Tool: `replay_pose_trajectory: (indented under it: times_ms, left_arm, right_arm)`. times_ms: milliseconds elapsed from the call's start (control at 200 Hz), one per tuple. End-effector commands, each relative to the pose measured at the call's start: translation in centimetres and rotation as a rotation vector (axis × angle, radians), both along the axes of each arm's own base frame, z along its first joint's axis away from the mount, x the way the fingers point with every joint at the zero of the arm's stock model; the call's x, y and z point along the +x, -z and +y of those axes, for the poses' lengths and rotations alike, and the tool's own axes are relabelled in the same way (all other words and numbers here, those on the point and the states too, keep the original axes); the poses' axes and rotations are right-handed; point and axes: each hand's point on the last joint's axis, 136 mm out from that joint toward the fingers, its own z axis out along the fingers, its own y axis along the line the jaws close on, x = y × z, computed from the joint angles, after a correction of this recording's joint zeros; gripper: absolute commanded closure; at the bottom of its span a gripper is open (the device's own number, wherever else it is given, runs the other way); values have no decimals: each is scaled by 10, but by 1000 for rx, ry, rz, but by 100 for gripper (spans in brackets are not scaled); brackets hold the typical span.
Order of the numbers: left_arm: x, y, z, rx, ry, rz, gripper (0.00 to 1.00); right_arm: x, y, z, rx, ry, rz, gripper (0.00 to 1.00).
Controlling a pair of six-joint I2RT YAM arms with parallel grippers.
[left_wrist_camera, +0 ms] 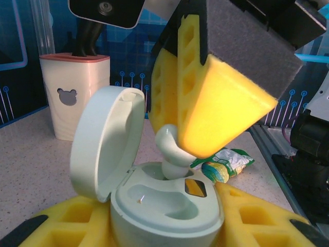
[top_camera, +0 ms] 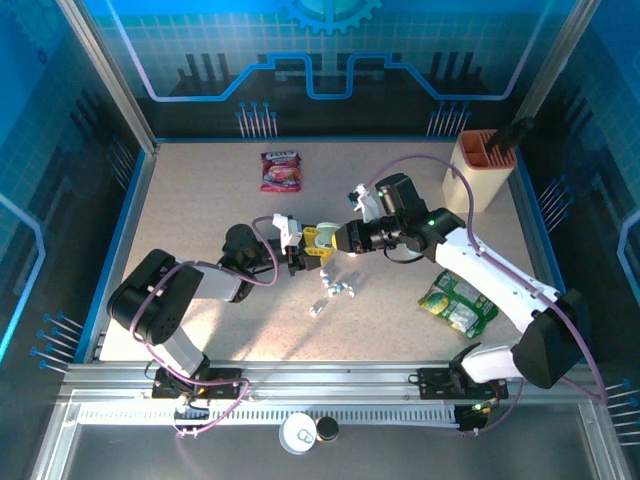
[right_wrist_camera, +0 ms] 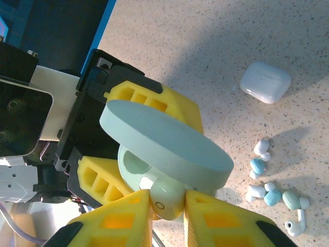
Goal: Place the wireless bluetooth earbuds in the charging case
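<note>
My left gripper [left_wrist_camera: 164, 229] is shut on a pale green charging case [left_wrist_camera: 164, 206], whose lid [left_wrist_camera: 105, 139] stands open. My right gripper [right_wrist_camera: 168, 207] is shut on a pale green earbud [right_wrist_camera: 167, 198]. Its lower end rests in the case's far slot [left_wrist_camera: 172, 154], and the near slot is empty. From above, both grippers meet at the table's middle, the left gripper [top_camera: 297, 252] facing the right gripper [top_camera: 330, 243]. Several loose white and pale-blue earbuds [right_wrist_camera: 267, 180] lie on the table just in front [top_camera: 335, 290].
A closed white case [right_wrist_camera: 265, 81] lies near the loose earbuds. A pink snack packet [top_camera: 281, 170] lies at the back. A green packet [top_camera: 458, 302] is at the right, and a beige holder [top_camera: 482, 165] stands at the back right corner.
</note>
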Motion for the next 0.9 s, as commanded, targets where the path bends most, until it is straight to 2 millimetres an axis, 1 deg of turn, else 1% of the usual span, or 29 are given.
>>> replay_pose_trajectory:
  times_ms: [0,155,280,335,400,430,510,580,665,760,815,845,850,860,865,895]
  left_arm:
    - [3,-17,-3,-35,4,-61,65]
    - [5,-16,-3,-31,-10,-70,65]
    - [2,-19,-3,-37,3,-72,65]
    - [-1,-21,-4,-39,12,-76,65]
    - [-3,-23,-3,-41,19,-78,65]
    - [-3,-24,-3,-42,20,-77,65]
    - [-3,-25,-3,-44,21,-75,65]
    - [-2,-25,-3,-45,20,-73,65]
    - [0,-28,-3,-51,7,-79,65]
    - [6,-34,-2,-57,-22,-93,65]
    - [10,-37,0,-52,-42,-99,65]
    - [12,-38,0,-47,-52,-101,65]
    - [12,-38,0,-47,-54,-103,65]
    - [13,-39,0,-45,-58,-103,65]
    - [12,-39,0,-45,-59,-105,65]
    - [14,-42,1,-42,-70,-109,65]
  right_arm:
    - [-5,-1,2,-20,-20,13,80]
    - [-5,-3,0,-36,-12,5,80]
    - [-4,8,-5,-84,0,20,78]
    - [-2,11,-5,-94,6,27,75]
    - [-1,9,-3,-87,5,20,71]
    - [0,5,-1,-73,1,10,68]
    - [1,-8,1,-29,2,-27,56]
    - [-1,-19,-1,-10,3,-59,50]
    - [-7,-30,-7,6,-3,-104,42]
    - [-14,-37,-19,15,17,-162,38]
    - [-17,-36,-29,17,48,-188,38]
    - [-17,-34,-36,17,74,-197,38]
    - [-18,-31,-37,14,76,-195,38]
    - [-17,-33,-39,20,85,-203,38]
    - [-18,-29,-40,14,88,-197,38]
    - [-18,-26,-46,17,113,-205,38]
